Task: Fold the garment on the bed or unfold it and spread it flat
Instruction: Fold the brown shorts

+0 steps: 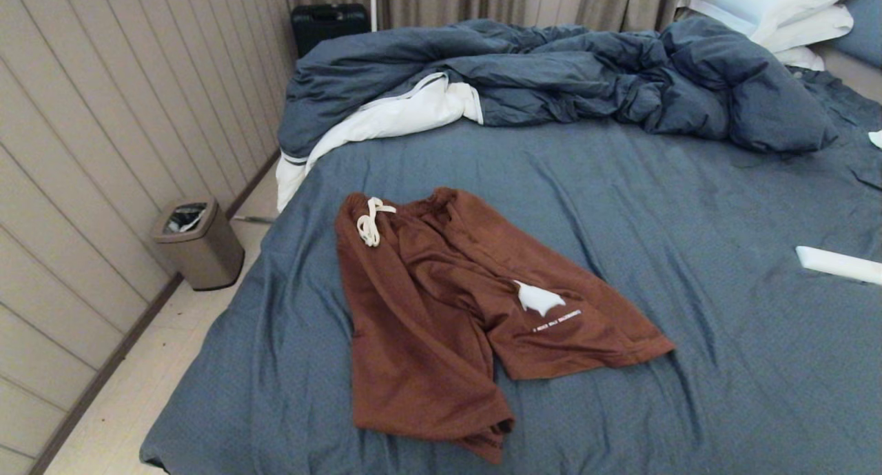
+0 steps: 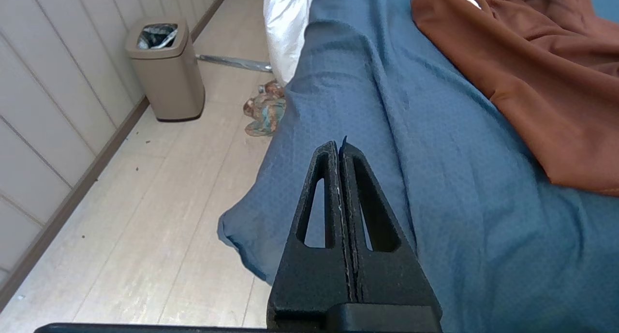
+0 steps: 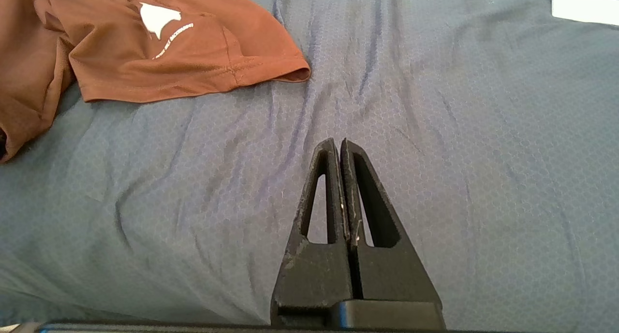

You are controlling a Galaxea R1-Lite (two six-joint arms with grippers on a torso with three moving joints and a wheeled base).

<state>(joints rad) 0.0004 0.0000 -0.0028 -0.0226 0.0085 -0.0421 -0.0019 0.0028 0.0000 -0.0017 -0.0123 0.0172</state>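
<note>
1. Head view. The garment [image 1: 448,309] lies rumpled on the slate-blue bed [image 1: 689,254], near the robot's-left edge; waistband and white drawstring [image 1: 371,221] point toward the duvet [image 1: 565,75], and the legs are splayed apart. Neither arm shows here. Bin [image 1: 200,244] on the floor by the wall: dark liner, contents not clear.
2. Left wrist view. Left gripper [image 2: 340,147] has its fingers pressed together, empty, over the sheet at the bed's corner; the garment is apart from it. Risk: if the tips close low, they are likely to pinch sheet together with shorts. Bin [image 2: 167,69] holds a crumpled liner; anything else cannot be told.
3. Right wrist view. Right gripper [image 3: 337,144] is likewise closed tight, empty, above bare sheet; the logo leg hem [image 3: 271,74] is near. Risk: grasping one fabric layer only would drag the shorts into a bunch.
</note>
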